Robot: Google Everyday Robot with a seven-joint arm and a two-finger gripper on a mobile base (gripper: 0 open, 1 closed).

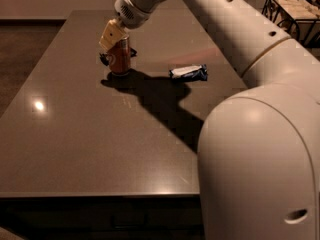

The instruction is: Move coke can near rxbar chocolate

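Observation:
The coke can [119, 59] is orange-red with a white swirl and stands upright on the dark table [90, 134], at its far left-centre. My gripper [115, 39] comes down from above and is shut on the can's top, with one pale yellow finger [109, 34] over the can's left side. The rxbar chocolate [104, 59] is a dark flat wrapper lying right behind the can. It is mostly hidden, with only its ends showing to the left and right of the can.
A crumpled dark blue-and-white wrapper [189, 72] lies to the right of the can. My white arm [250, 59] and base fill the right side of the view. A dark metal rack [292, 11] stands beyond the table's far right corner.

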